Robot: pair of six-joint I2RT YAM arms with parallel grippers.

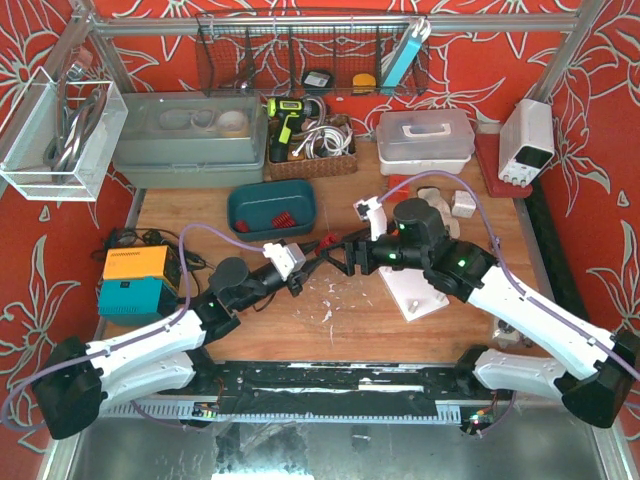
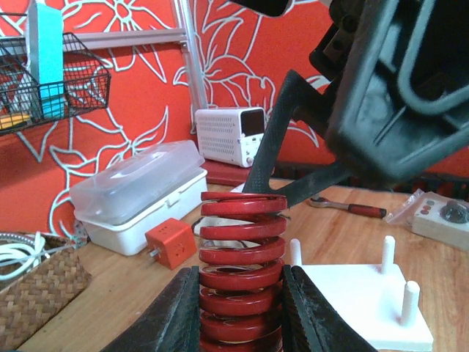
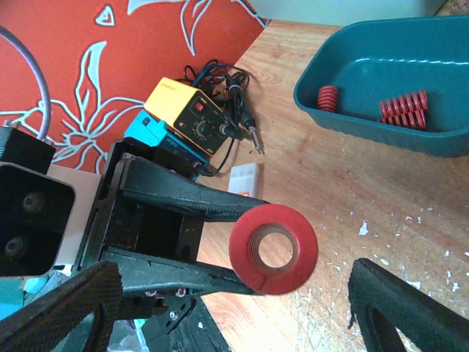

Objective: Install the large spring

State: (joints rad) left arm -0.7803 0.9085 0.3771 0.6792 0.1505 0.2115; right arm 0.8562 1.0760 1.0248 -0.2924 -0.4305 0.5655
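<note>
Large spring (image 2: 236, 268) front and centre: red, fat coils, pinched across its lower coils by the left gripper (image 2: 238, 293), a black finger (image 2: 179, 312) pressed against each side. The upper coils stick out free beyond the fingertips. It's carried over the middle of the worktop (image 1: 340, 310), between the two arms, and not on any peg.

Facing it, the right gripper (image 3: 234, 282) has its jaws spread wide. From its wrist camera we look straight down the spring's open end, a red ring with the hollow core showing, and the two fingers sit well out to either side, neither touching the coils. From the left wrist, one of those right fingers (image 2: 275, 136) slants down just behind the top coil; I can't tell if it grazes it.

Off to the spring's right lies the white plate (image 2: 366, 293), flat on the wood, with white pegs (image 2: 388, 253) standing upright on it. All the pegs in view are bare.

Further out, a teal tray (image 3: 315, 103) holds small red springs (image 3: 403, 110). Beside it there's a yellow soldering station (image 3: 187, 117) with its cables. Behind the spring are an orange cube (image 2: 172, 242), a clear-lidded box (image 2: 139, 191), a white power supply (image 2: 227, 136) and a wrench (image 2: 348, 207) lying near the plate. White flecks litter the wood.
</note>
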